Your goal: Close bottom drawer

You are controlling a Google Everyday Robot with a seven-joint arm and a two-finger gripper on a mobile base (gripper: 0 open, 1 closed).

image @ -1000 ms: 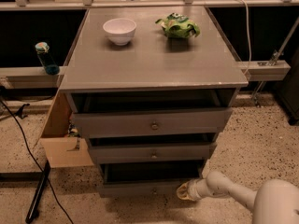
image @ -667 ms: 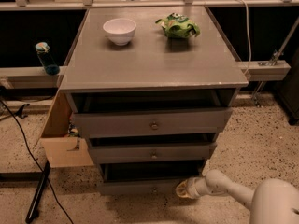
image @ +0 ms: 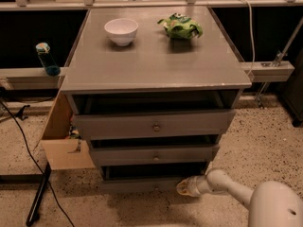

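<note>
- You are looking down on a grey cabinet (image: 156, 60) whose three drawers are all standing partly pulled out.
- The bottom drawer (image: 137, 185) is sitting lowest, just above the speckled floor (image: 265, 141). A dark gap is showing between its slim front panel and the middle drawer (image: 154, 154) above it.
- Your gripper (image: 186, 187) is sitting low at the right end of the bottom drawer's front panel, right against it or very nearly so. You cannot tell from here whether it is released or clenched.
- The white arm (image: 227, 186) is reaching in from the lower right corner toward that panel.
- The top drawer (image: 154, 124) is sticking out farthest, with its round knob at the centre.
- On the tabletop, a white bowl (image: 121, 30) is standing at the back left and a crumpled green bag (image: 180, 26) is lying at the back right, well apart from each other.
- A cardboard box (image: 64, 136) is leaning against the cabinet's left side.
- A blue bottle (image: 46, 58) is standing on the ledge behind the box.
- A black cable (image: 21, 141) is trailing across the floor on the left.
</note>
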